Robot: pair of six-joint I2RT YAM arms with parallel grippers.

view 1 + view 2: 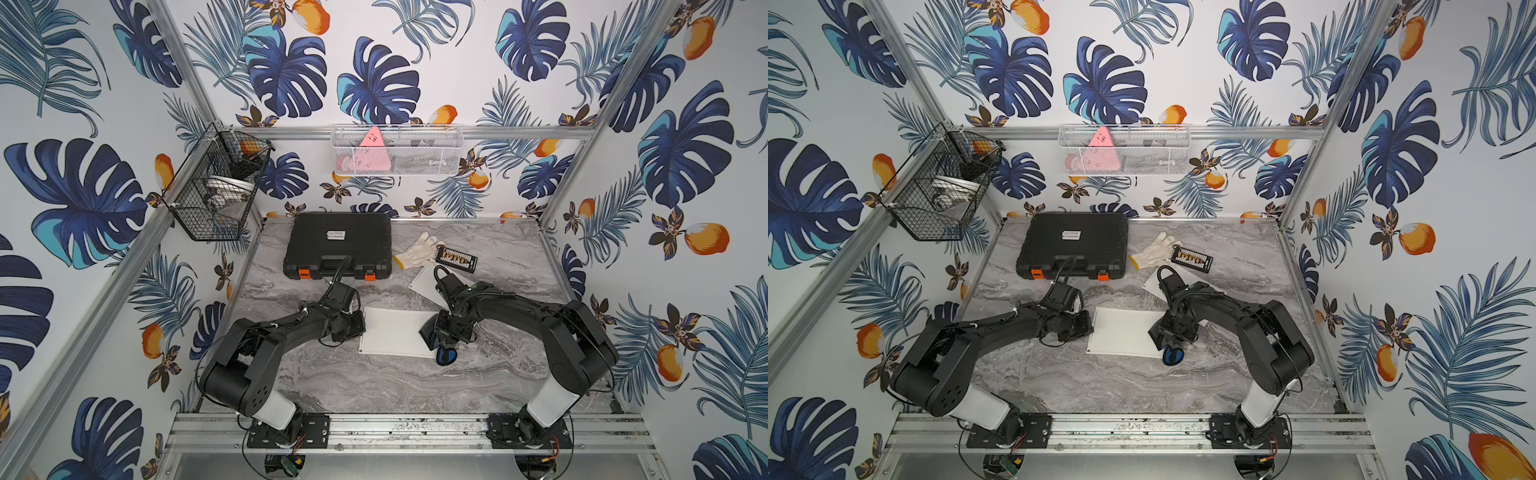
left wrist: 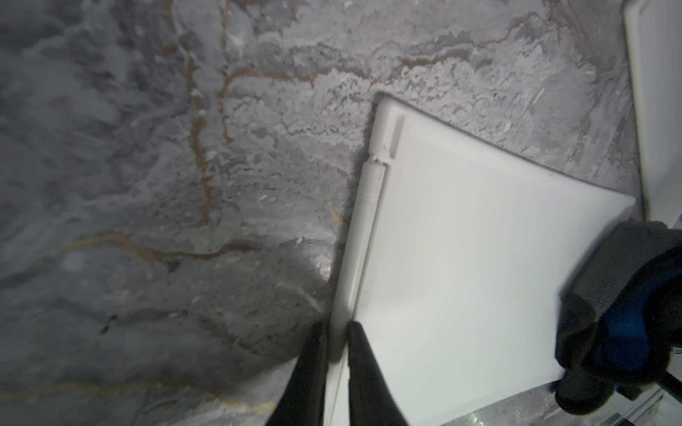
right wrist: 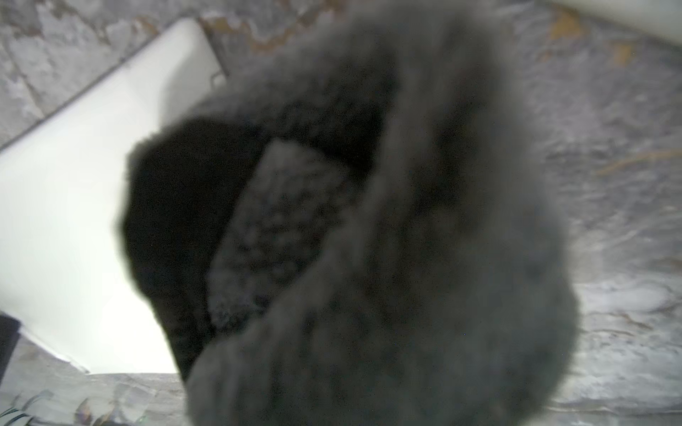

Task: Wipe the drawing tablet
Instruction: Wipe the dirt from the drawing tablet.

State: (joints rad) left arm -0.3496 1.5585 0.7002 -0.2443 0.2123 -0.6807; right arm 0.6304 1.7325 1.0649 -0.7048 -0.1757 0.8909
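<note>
The white drawing tablet [image 1: 392, 332] [image 1: 1123, 330] lies flat in the middle of the marble table. My left gripper [image 1: 356, 327] [image 1: 1087, 326] is at the tablet's left edge. In the left wrist view its jaws [image 2: 336, 326] are shut on the tablet's [image 2: 461, 258] rim, beside the white stylus [image 2: 369, 195] slotted along that edge. My right gripper [image 1: 441, 338] [image 1: 1170, 337] is over the tablet's right end, shut on a dark grey and blue cloth [image 1: 445, 356] [image 1: 1173, 356] [image 2: 620, 324]. The cloth [image 3: 369, 239] fills the right wrist view and hides the fingers; the tablet [image 3: 73, 221] shows beside it.
A black tool case [image 1: 338, 245] stands at the back left of the table. A white glove [image 1: 417, 249], a black bit holder [image 1: 456, 259] and a second white board [image 1: 426, 280] lie at the back right. A black wire basket [image 1: 216, 187] and a white mesh basket [image 1: 397, 151] hang on the walls.
</note>
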